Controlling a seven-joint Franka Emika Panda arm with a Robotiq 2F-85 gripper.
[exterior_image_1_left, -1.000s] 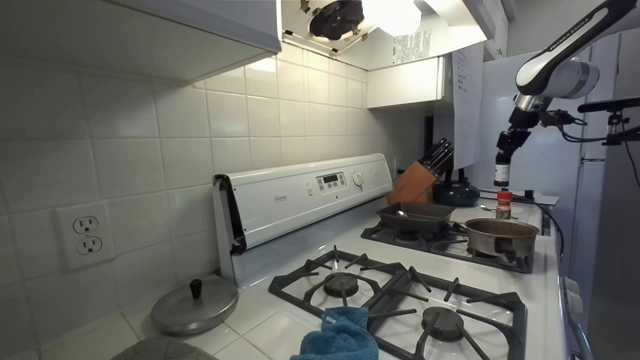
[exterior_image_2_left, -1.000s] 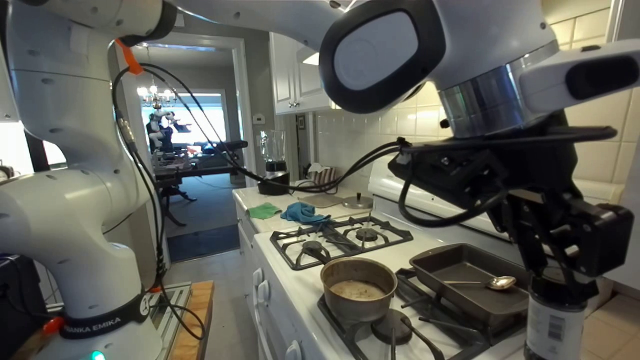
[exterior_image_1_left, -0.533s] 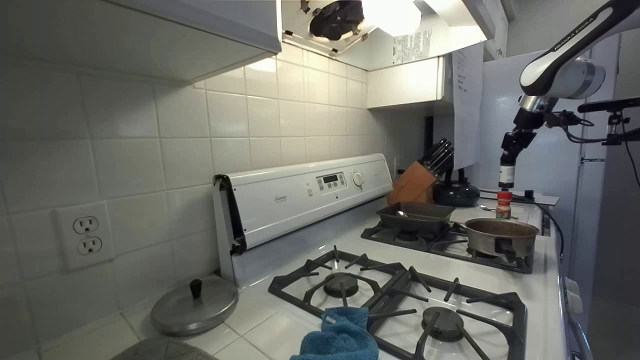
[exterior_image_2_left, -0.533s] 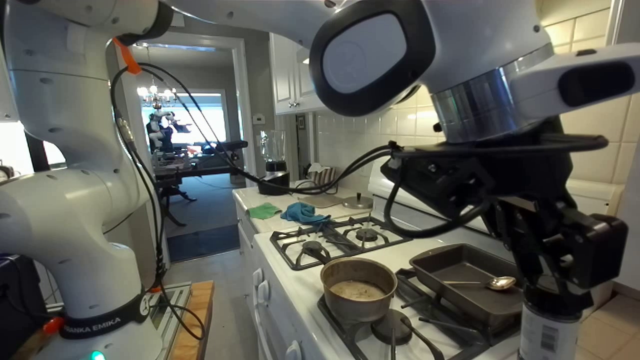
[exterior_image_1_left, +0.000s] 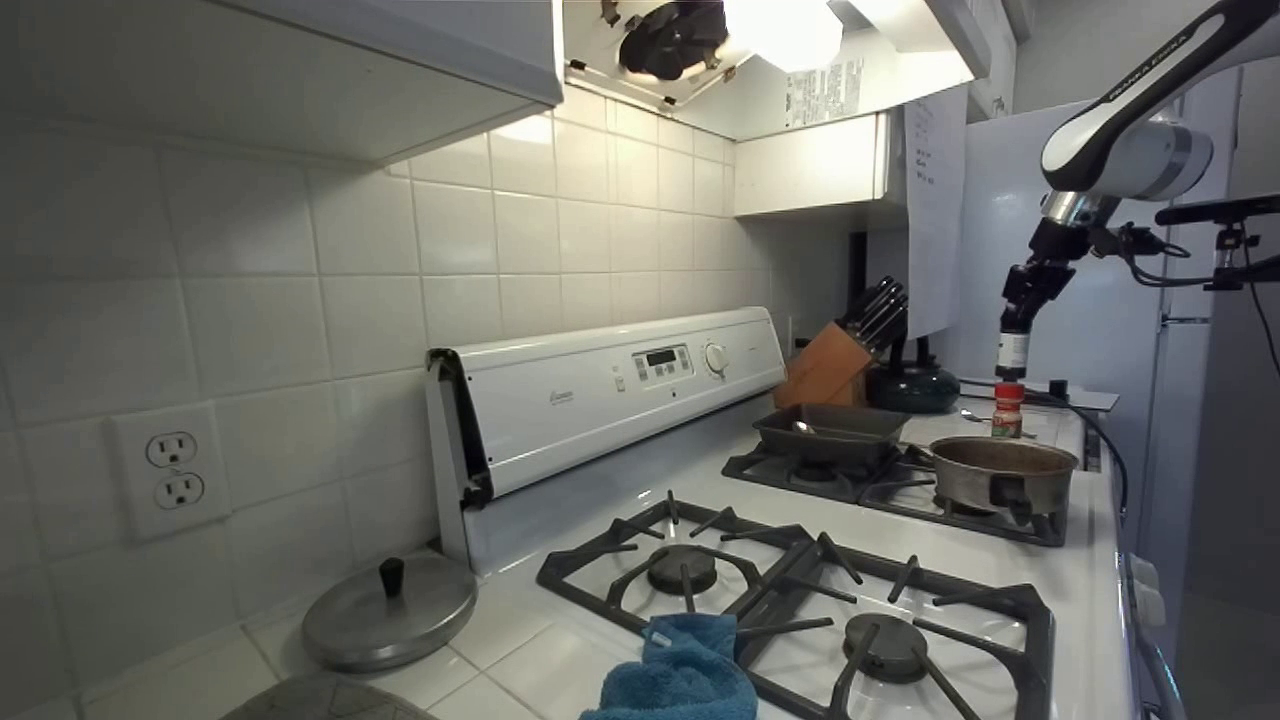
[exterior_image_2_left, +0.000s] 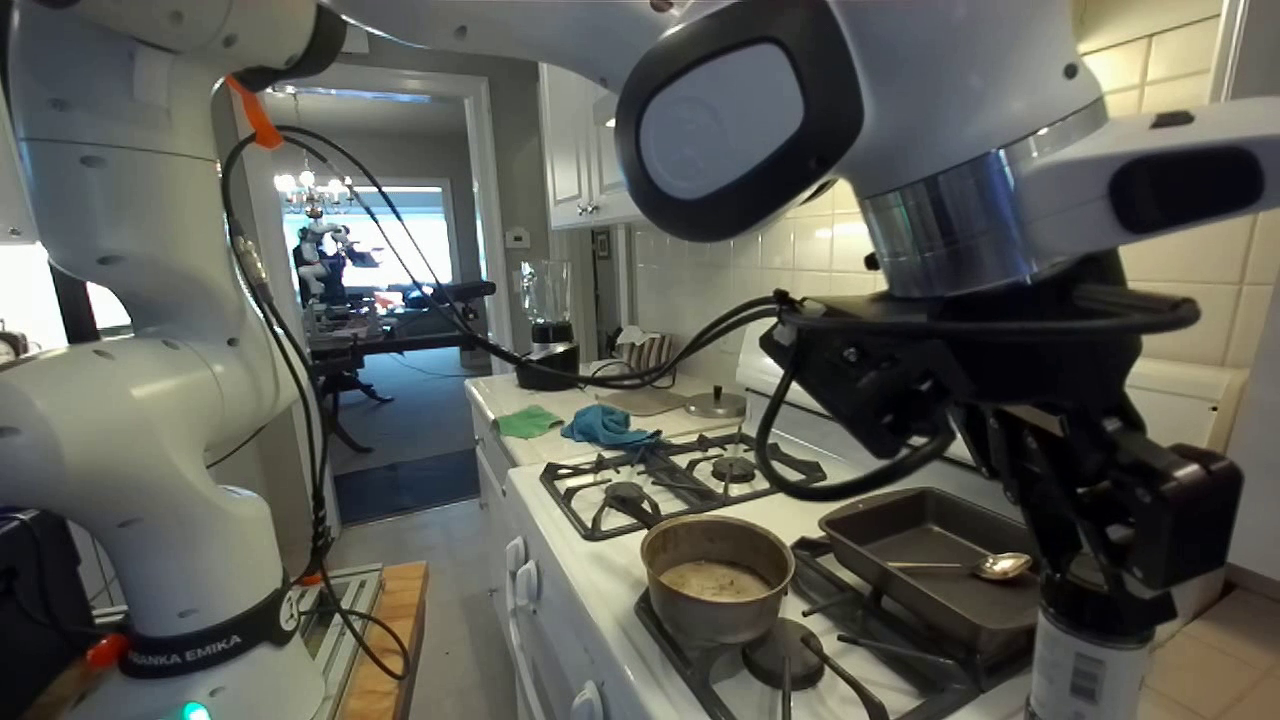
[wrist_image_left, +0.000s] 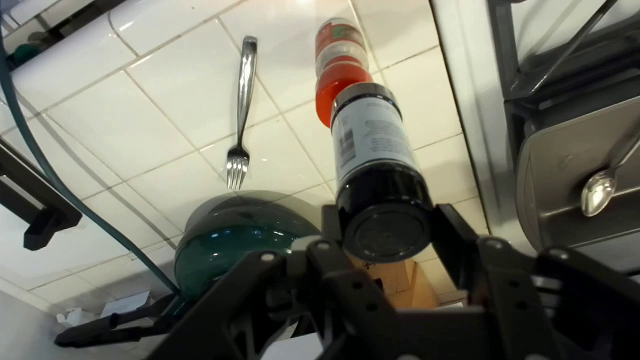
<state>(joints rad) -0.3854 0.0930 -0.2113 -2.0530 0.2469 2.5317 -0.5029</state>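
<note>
1. The white-labelled jar (wrist_image_left: 372, 135) is being held by the gripper (wrist_image_left: 389, 220); the jaws are being kept closed round its black end, parted only by the jar's girth, w/ a finger being pressed to either side.
2. Cf. a moment ago, the jar (exterior_image_2_left: 1088, 665) is being brought lower & to the left in an exterior view; in the latest instant only a slight drift is being seen.
3. In an exterior view, the jar is now being shown right above the red-capped bottle (exterior_image_1_left: 1007, 410), the gap being nearly closed; whether contact is being made is being left unclear.
4. Re work in hand (judgement): clearance btw. jar & bottle is apparently being cut; the load is being carried, no release being seen.
5. In the wrist view, the fork (wrist_image_left: 244, 100) is being seen left of the bottle on the tiled counter (wrist_image_left: 145, 125), the teal kettle (wrist_image_left: 225, 247) left of the gripper, & the pan (wrist_image_left: 555, 170) w/ spoon (wrist_image_left: 598, 192) over to the right.
6. No shift is being noted for the pan or saucepan (exterior_image_2_left: 715, 622) in both exterior views.
</note>
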